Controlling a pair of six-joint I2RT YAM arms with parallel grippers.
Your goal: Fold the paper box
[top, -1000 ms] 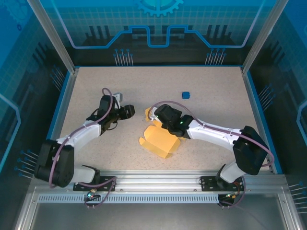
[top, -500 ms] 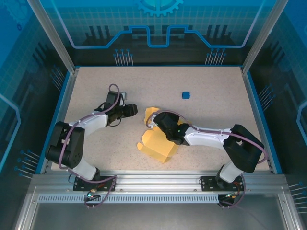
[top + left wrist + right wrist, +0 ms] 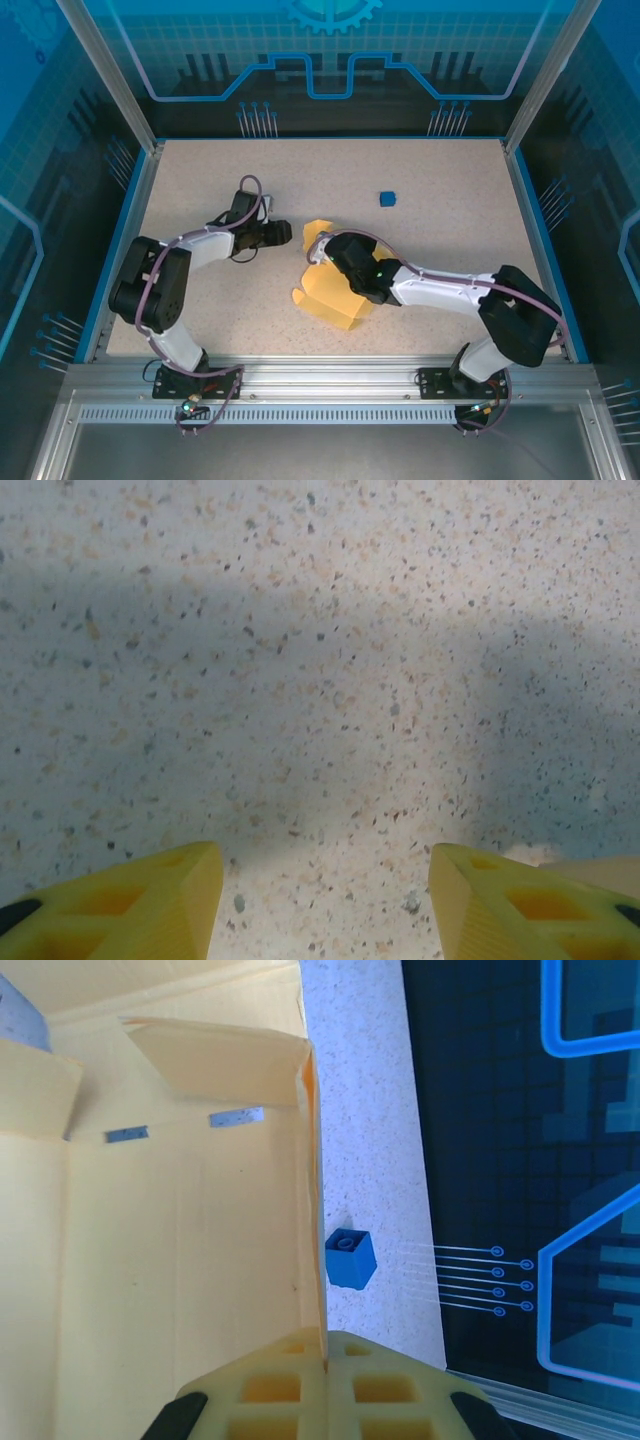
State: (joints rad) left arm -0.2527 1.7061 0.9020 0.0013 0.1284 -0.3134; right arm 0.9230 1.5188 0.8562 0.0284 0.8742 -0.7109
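The paper box (image 3: 330, 296) is a pale yellow card sheet, partly folded, lying mid-table with one flap raised at its far end. My right gripper (image 3: 340, 262) is shut on one of its upright walls; in the right wrist view the thin wall edge (image 3: 312, 1190) runs down into the closed yellow fingertips (image 3: 327, 1355), with the box's inner face (image 3: 170, 1260) spreading to the left. My left gripper (image 3: 284, 233) hovers low over the bare tabletop just left of the box, open, its yellow fingers (image 3: 150, 900) wide apart with nothing between them.
A tiny blue cube (image 3: 387, 198) sits on the table beyond the box to the right, also visible as the cube (image 3: 350, 1258) beside the held wall. The speckled table (image 3: 450, 200) is ringed by blue rails and a dark back panel.
The left arm has swung its gripper rightward, closer to the box. The right gripper has kept hold of the box, shifting and turning it slightly.
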